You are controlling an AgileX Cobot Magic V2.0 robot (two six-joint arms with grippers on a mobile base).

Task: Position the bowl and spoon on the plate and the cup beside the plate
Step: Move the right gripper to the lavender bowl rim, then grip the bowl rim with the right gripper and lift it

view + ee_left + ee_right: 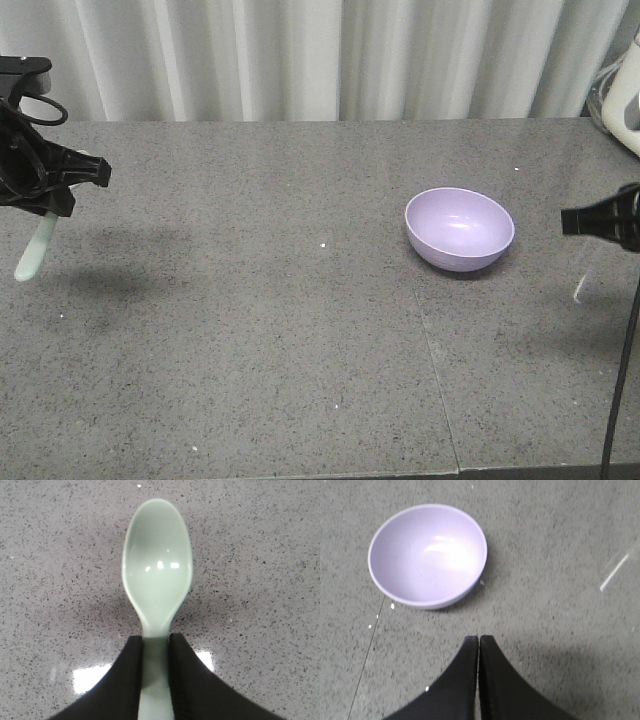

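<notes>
With my left claw (155, 640) clamped on the spoon (158, 565) handle and right claw (478, 639) closed empty, I'd carry it level, clear of the desk (250, 330), toward the bowl (459, 228).

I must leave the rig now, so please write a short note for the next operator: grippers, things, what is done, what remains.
The left gripper is shut on the spoon, holding it by its handle at the left side of the table.
The right gripper has its fingers shut with nothing held, near the bowl.
The bowl sits empty on the bare table, right of centre.
The plate and cup are not in view.
Done: spoon grasped.
Left: bowl and spoon onto the plate, cup beside it.
</notes>
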